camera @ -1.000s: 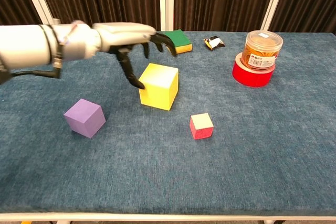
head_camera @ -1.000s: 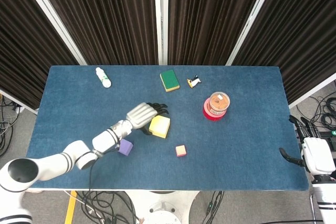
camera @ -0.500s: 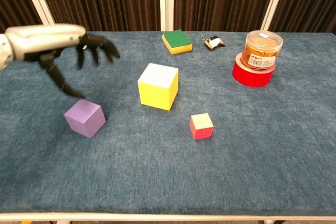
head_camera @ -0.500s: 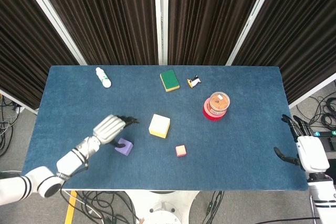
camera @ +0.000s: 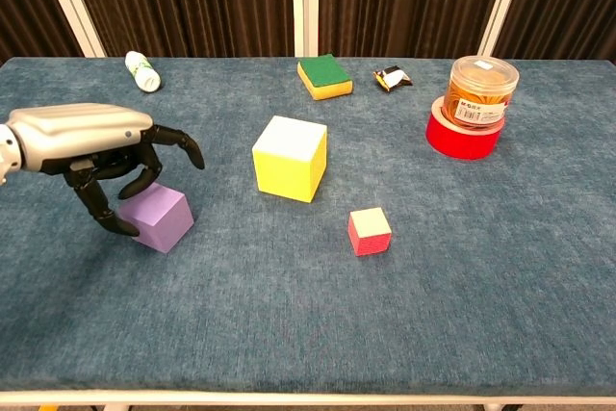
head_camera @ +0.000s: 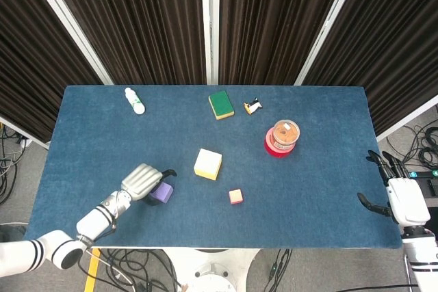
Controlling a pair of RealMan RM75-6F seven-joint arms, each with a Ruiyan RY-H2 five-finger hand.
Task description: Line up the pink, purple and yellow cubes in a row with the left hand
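Note:
The purple cube (head_camera: 163, 193) (camera: 160, 218) sits on the blue table (head_camera: 315, 189) near its front left. My left hand (head_camera: 143, 181) (camera: 92, 140) hangs low over the cube's left side, fingers spread and curled around it, thumb tip by its left face. Whether they touch it I cannot tell. The larger yellow cube (head_camera: 207, 164) (camera: 289, 158) stands to the right of the purple one. Further right and nearer the front lies the small pink cube (head_camera: 235, 196) (camera: 370, 230). My right hand (head_camera: 399, 195) hangs off the table's right edge, fingers apart, holding nothing.
At the back lie a white bottle (head_camera: 134, 100) (camera: 141, 70), a green sponge (head_camera: 221, 104) (camera: 324, 76) and a small penguin toy (head_camera: 253, 107) (camera: 391, 77). A clear jar (head_camera: 284, 132) (camera: 479, 91) stands on a red tape roll (head_camera: 272, 148) (camera: 466, 139) at the right.
My left hand left the yellow cube, swung left and toward the front, and came down around the purple cube. The cubes have not moved. The right hand barely shifted.

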